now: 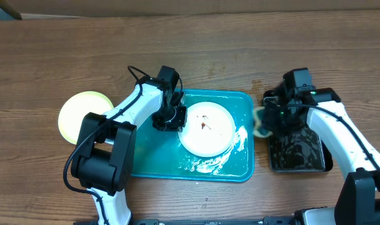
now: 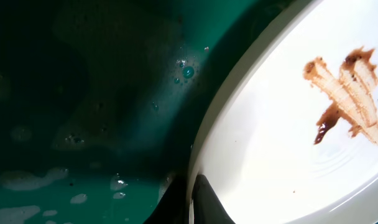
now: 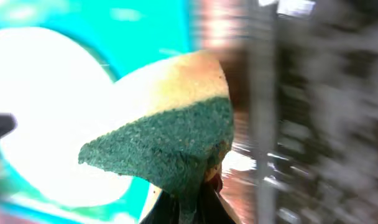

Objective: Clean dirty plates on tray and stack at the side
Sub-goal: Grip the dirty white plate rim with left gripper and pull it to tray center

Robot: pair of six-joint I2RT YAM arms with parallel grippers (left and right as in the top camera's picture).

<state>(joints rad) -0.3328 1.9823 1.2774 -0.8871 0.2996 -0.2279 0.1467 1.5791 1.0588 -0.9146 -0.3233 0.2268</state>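
Closest in, at the left wrist: left gripper [image 2: 190, 204] pinched narrow onto the rim of a round white shallow plate [image 2: 270, 143], one dark finger on each side of the edge. On that plate's face, a streaked brown sauce smear [image 2: 347, 93]. Beneath and beside it, the wet floor of a large teal-blue rectangular plastic tray [image 2: 83, 93], dotted with small bubbles and patches of white soapy foam [image 2: 27, 180]. Closest in at the right wrist, much blurred: right gripper [image 3: 186, 208] clamped narrow on the lower corner of a yellow sponge with a green scouring face [image 3: 170, 143], green side towards the camera, tray and white plate behind it at the left. Farther out, from overhead: white plate lying flat in the middle-right of the tray, left gripper at its left edge, foam along the tray's front and right side. Right gripper and sponge just off the tray's right rim, between the tray and a smaller black rectangular tub [image 1: 299, 153]. Well left of the tray, directly on the brown wooden table [image 1: 190, 44], a pale yellow-green round plate [image 1: 77, 115], partly hidden by the left arm. Counted: two plates in view, one white and one yellow-green; one tray; one sponge; one tub; two grippers, each gripping something.
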